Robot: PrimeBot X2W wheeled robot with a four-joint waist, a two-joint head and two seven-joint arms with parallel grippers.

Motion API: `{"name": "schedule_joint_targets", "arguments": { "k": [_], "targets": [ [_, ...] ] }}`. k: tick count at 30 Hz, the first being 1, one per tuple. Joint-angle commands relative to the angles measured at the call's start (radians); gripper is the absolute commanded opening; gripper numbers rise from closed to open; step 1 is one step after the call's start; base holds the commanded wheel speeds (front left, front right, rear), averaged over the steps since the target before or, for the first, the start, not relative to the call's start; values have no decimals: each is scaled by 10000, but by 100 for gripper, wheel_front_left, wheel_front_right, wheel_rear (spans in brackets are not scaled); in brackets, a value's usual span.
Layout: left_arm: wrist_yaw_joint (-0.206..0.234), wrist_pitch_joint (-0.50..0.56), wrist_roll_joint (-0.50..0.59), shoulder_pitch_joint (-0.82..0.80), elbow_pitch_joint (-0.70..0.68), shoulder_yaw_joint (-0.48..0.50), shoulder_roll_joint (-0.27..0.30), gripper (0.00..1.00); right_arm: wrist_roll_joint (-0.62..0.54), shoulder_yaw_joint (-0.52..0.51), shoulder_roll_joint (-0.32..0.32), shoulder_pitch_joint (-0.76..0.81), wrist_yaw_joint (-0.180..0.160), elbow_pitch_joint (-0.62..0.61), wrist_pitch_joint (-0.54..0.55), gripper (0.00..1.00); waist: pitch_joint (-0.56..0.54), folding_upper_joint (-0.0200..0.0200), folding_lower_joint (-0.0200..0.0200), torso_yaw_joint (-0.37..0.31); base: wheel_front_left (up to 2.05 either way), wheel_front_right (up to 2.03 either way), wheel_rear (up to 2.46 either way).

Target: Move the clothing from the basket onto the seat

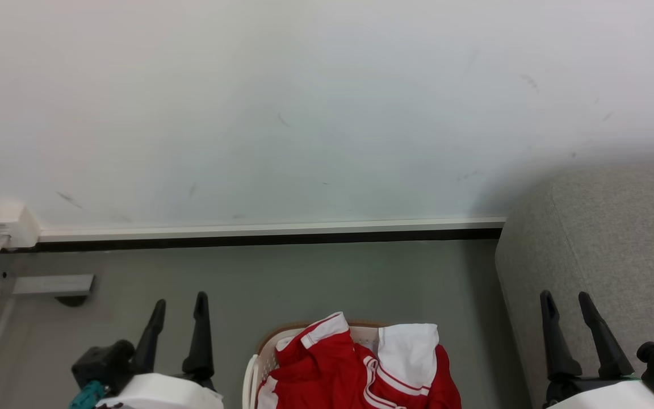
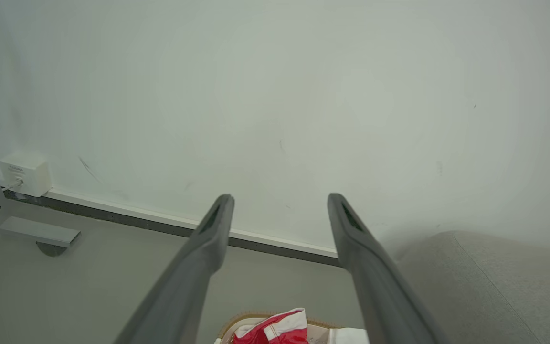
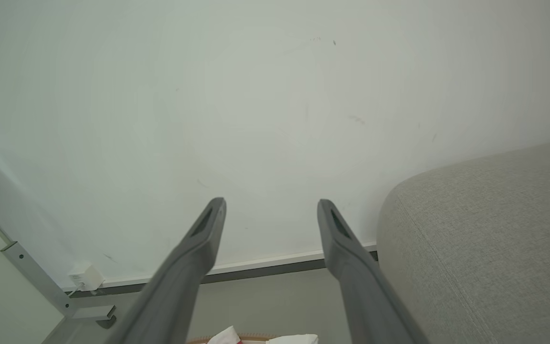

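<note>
Left pincer [image 1: 180,301]: spread wide, nothing between its 2 fingers; I have it aimed at the wall [image 1: 315,113], above the floor [image 1: 304,278].
Right pincer [image 1: 564,296]: also spread and empty, its fingers in front of the seat [image 1: 605,238].
Clothing [image 1: 332,369]: red and white heap in the basket [image 1: 252,372], piled above the brown rim. No piece is on the seat yet, so I judge the task not begun.
Bearing from left pincer: to its right and below its fingertips, back toward the wrist. In the left wrist view a red fold sits low between the 2 fingers, at the frame's bottom edge.
Bearing from right pincer: to its left and lower, with bare floor between.
Nearer arm: the left, I reckon. Its inner finger is just beside the basket's wall, while the right one stands well apart from the heap.
Long axis: I cannot tell, because the near part of heap and basket is cut off.
Seat from pincers: right beside the right pincer, and past the basket from the left one.
Coming move, my guess: tip the left pincer down and to its right into the heap.
</note>
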Motion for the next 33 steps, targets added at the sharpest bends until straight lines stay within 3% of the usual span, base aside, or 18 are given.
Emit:
{"name": "schedule_joint_targets", "arguments": {
  "k": [1,33],
  "targets": [
    [56,-108,389,-97,-44,-37,99,100,-262,-3,4,-68,-12,-17,-109,100,6,-1,0,0,0,0,0],
    [-42,-728,2806,-100,-81,-11,40,100,-2355,170,194,38,-16,-381,-729,100,89,-1,0,-96,0,0,0]
  ]
}}
